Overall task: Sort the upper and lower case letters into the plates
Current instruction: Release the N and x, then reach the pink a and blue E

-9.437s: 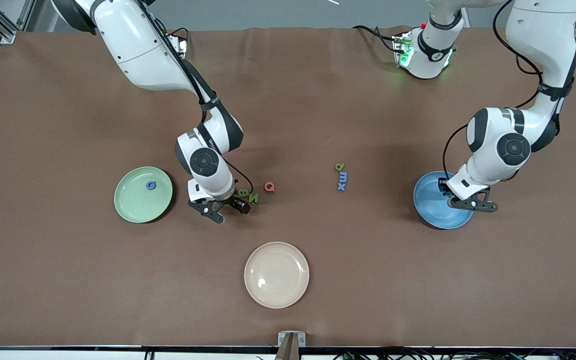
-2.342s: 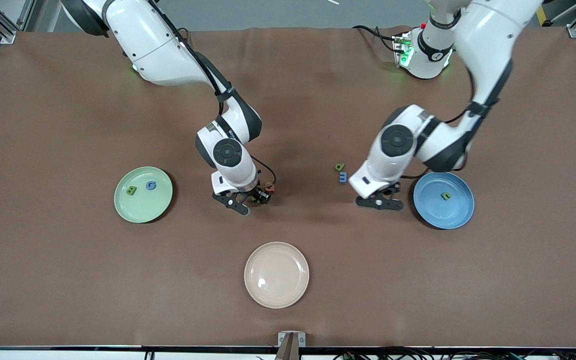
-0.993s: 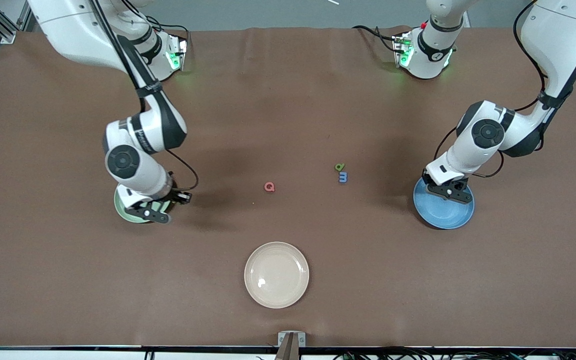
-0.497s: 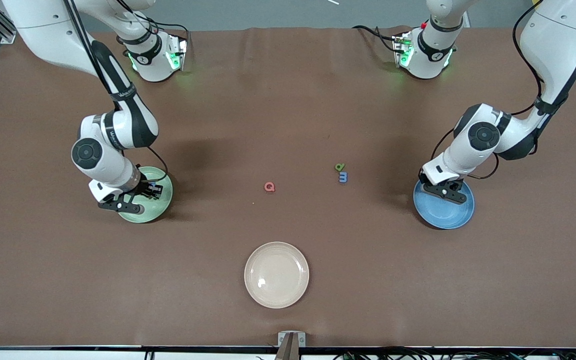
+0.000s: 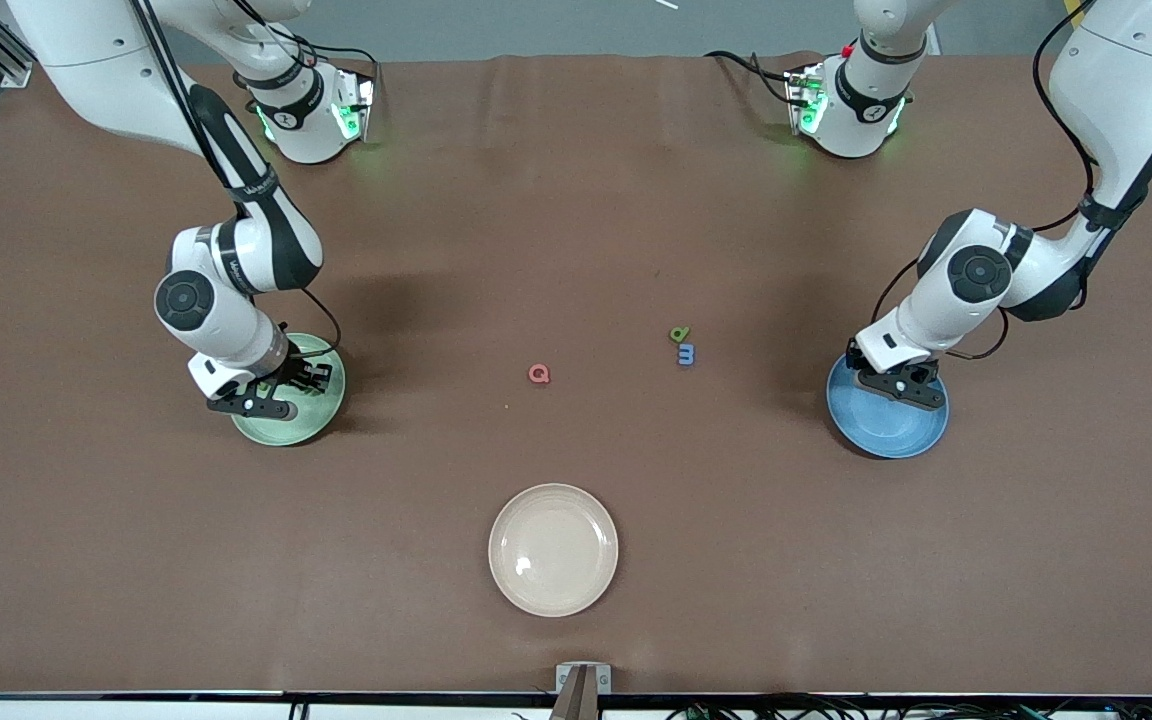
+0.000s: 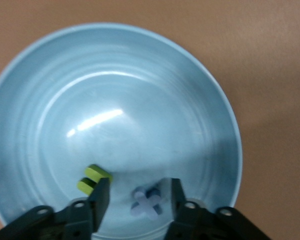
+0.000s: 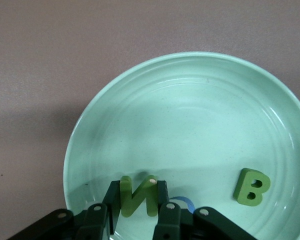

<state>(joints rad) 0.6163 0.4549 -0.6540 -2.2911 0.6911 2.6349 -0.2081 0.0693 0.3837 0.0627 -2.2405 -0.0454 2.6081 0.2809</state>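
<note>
My right gripper point(image 7: 138, 196) is shut on the green N point(image 7: 138, 194), low over the light green plate point(image 7: 190, 115). A green B point(image 7: 251, 187) lies in that plate, and a blue G point(image 7: 184, 203) peeks out beside my finger. In the front view this gripper point(image 5: 276, 392) covers much of the green plate point(image 5: 316, 420). My left gripper point(image 6: 138, 197) stands open over the blue plate point(image 6: 115, 90). A blue x point(image 6: 149, 202) sits loose between its fingers, touching neither, and a green u point(image 6: 94, 178) lies beside it. A pink Q point(image 5: 538, 373), a green p-like letter point(image 5: 678, 334) and a blue m point(image 5: 685, 354) lie mid-table.
A cream-beige plate point(image 5: 553, 549) sits nearer the front camera than the loose letters, near the table's middle. The blue plate point(image 5: 886, 432) lies toward the left arm's end under the left gripper point(image 5: 898, 386). Both arm bases stand along the table's back edge.
The left gripper has opened and let go of the blue x over the blue plate. The right gripper has drifted over the green plate with the N still held.
</note>
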